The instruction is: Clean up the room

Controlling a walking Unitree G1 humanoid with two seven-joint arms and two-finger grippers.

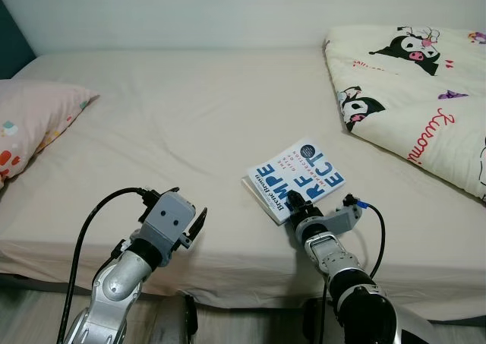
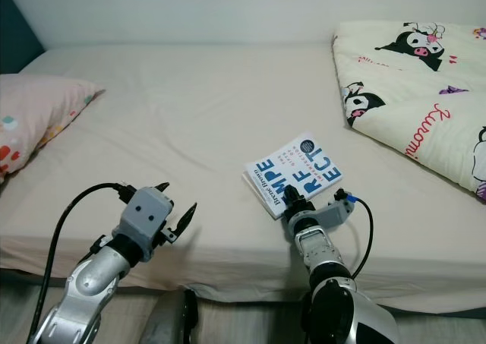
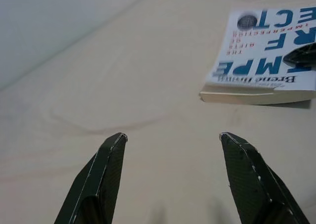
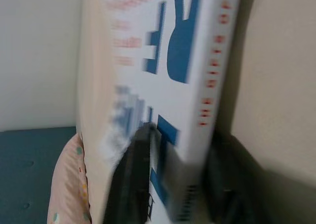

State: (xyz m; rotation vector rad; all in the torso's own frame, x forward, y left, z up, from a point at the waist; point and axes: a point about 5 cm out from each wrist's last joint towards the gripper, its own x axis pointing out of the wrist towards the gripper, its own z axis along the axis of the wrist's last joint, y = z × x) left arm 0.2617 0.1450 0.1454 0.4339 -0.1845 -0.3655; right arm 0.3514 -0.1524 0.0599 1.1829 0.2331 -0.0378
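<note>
The right claw [image 1: 298, 202] is clamped on the near edge of a white book [image 1: 296, 178] with blue lettering, one finger on the cover and one beneath. The book is found on the beige bed [image 1: 190, 124], near its front edge. The left claw [image 1: 188, 215] is held apart above the sheet, well left of the book. A folded cartoon-print quilt [image 1: 414, 78] is spread at the right, a pink pillow [image 1: 34, 116] at the left.
</note>
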